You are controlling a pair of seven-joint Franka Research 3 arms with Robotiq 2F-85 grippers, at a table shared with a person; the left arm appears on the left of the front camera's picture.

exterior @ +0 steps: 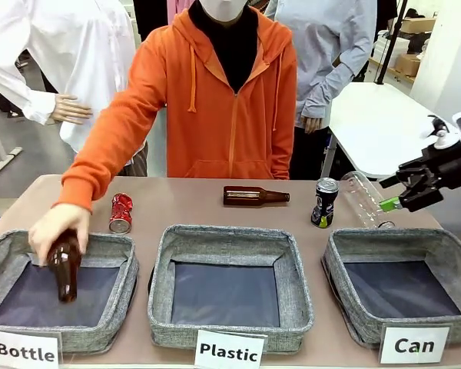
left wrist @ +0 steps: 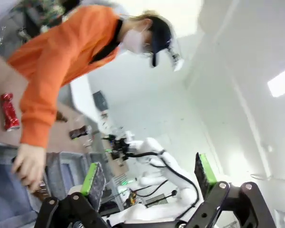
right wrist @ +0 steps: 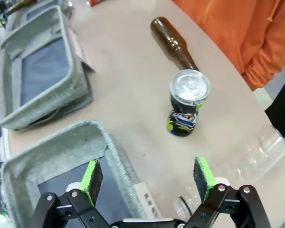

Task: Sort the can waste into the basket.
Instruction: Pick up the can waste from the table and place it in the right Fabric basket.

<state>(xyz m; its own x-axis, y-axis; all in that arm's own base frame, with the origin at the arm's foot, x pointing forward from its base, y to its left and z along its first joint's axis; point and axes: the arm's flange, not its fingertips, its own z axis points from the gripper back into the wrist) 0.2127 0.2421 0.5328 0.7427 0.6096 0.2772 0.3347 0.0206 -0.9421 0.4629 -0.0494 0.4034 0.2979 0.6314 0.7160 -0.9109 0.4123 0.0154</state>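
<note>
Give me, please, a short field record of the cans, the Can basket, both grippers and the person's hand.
Can basket: no can inside
Black Pepsi can: upright on the table, behind the gap between the Plastic basket and the Can basket
Red crushed can: on the table behind the Bottle basket
Right gripper: open, empty, over the Can basket's rim
Left gripper: open, empty
Person's hand: holds a brown glass bottle over the Bottle basket
</note>
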